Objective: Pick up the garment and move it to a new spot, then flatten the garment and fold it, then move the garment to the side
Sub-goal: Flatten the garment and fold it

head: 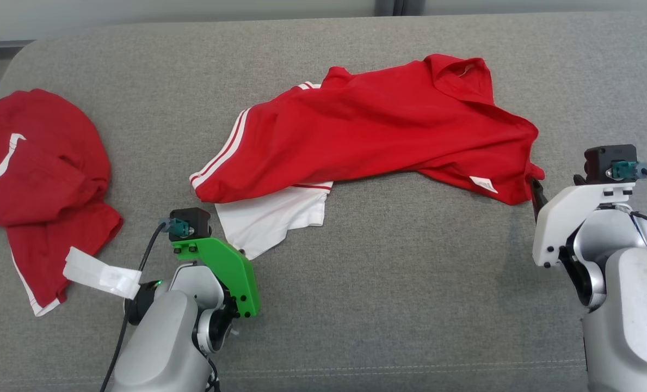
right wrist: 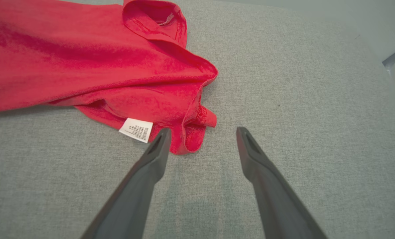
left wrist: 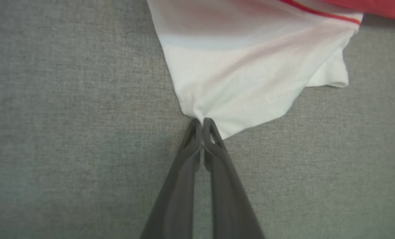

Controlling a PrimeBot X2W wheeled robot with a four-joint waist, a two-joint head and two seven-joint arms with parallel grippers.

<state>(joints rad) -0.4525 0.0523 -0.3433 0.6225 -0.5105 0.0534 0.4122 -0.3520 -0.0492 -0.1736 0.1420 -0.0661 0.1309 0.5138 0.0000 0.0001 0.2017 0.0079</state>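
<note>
Two garments on the grey woven upholstered cushion here, and two grippers. The one that matters is the red soft-knit garment with white stripes. It lies crumpled across the middle of the cushion, with long wrinkles running along its length. One white fabric panel pokes out from under its near edge, trimmed with a thin red line. One small white printed care label sits on the hem at the right end. The red stitched collar is at the far right corner, flopped open. The other one, a rumpled red garment with a curved white stripe, is heaped at the cushion's left edge (well apart from the first).

Left gripper: dark fingers pinched fully together on the pointed corner of the white panel, and the cloth puckers right at the tips.

Right gripper: fingers spread wide with nothing between them. One fingertip is just beside the care label at the red hem, the other is over bare cushion.
</note>
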